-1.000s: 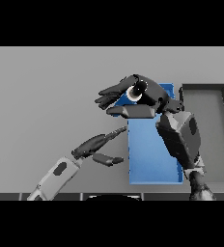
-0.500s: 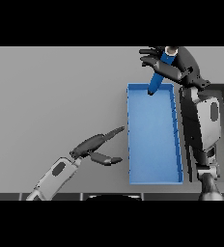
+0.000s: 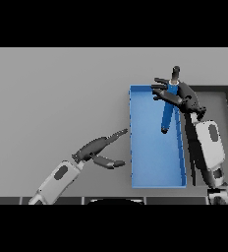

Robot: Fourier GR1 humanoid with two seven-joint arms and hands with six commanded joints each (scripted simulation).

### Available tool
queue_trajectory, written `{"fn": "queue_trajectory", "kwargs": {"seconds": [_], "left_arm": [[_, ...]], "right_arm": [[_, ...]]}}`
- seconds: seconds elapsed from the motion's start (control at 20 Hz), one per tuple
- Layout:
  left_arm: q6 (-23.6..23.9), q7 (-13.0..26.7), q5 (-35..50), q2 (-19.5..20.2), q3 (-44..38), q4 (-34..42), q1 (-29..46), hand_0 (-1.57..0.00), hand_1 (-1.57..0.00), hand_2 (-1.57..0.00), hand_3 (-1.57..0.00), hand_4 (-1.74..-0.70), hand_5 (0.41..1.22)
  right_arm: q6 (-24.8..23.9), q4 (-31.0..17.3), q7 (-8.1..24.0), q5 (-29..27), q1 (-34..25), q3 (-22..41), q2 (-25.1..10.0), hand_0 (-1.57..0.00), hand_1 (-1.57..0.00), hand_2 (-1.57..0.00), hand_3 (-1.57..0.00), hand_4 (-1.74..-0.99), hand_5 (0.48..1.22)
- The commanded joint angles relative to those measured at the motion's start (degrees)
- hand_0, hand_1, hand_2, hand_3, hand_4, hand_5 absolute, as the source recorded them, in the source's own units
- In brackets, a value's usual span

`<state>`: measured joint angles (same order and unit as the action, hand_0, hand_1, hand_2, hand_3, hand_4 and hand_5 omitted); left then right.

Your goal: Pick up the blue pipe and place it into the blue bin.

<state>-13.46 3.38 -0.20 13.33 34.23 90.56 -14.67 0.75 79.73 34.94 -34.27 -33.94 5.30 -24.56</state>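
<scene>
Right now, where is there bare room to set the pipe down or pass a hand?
The blue bin floor is bare from below the blue pipe to its near wall. The grey table left of the bin is open. It is crowded at the bin's far right corner, around the right hand, and by the left hand.

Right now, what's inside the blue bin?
The blue bin shows a bare blue floor. The blue pipe hangs over its far right part, gripped by the right hand; whether its lower tip touches the floor cannot be told. The left hand stays outside.
</scene>
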Motion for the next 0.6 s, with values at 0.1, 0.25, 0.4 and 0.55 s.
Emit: {"fn": "queue_trajectory", "kwargs": {"seconds": [0.1,0.25,0.4,0.55], "left_arm": [[-0.2,0.6,0.5,0.4,-0.4,0.0,-0.1,0.0,0.0,0.0,0.0,-0.88,0.462],[-0.8,0.8,1.5,0.8,-0.7,0.8,-0.3,0.0,0.0,0.0,0.0,-0.89,0.455],[-0.6,1.2,1.0,0.5,-0.4,0.6,-0.2,0.0,0.0,0.0,0.0,-0.89,0.453],[-0.6,1.7,1.3,0.6,-0.3,1.0,0.5,0.0,0.0,0.0,0.0,-0.89,0.453]], "right_arm": [[-1.2,-0.4,0.0,-2.2,4.5,5.5,-2.4,-1.57,-1.57,-1.57,-1.57,-1.622,1.121],[-4.8,-4.8,0.0,-7.5,4.7,14.6,-7.6,-1.56,-1.46,-1.39,-1.12,-1.547,1.133],[-10.9,-8.2,0.0,-19.9,0.7,27.1,-13.7,-0.84,-0.75,-0.71,-0.57,-1.392,1.176],[-9.6,-8.0,0.0,-23.7,-2.3,35.0,-16.7,-0.43,-0.38,-0.36,-0.29,-1.242,1.081]]}}
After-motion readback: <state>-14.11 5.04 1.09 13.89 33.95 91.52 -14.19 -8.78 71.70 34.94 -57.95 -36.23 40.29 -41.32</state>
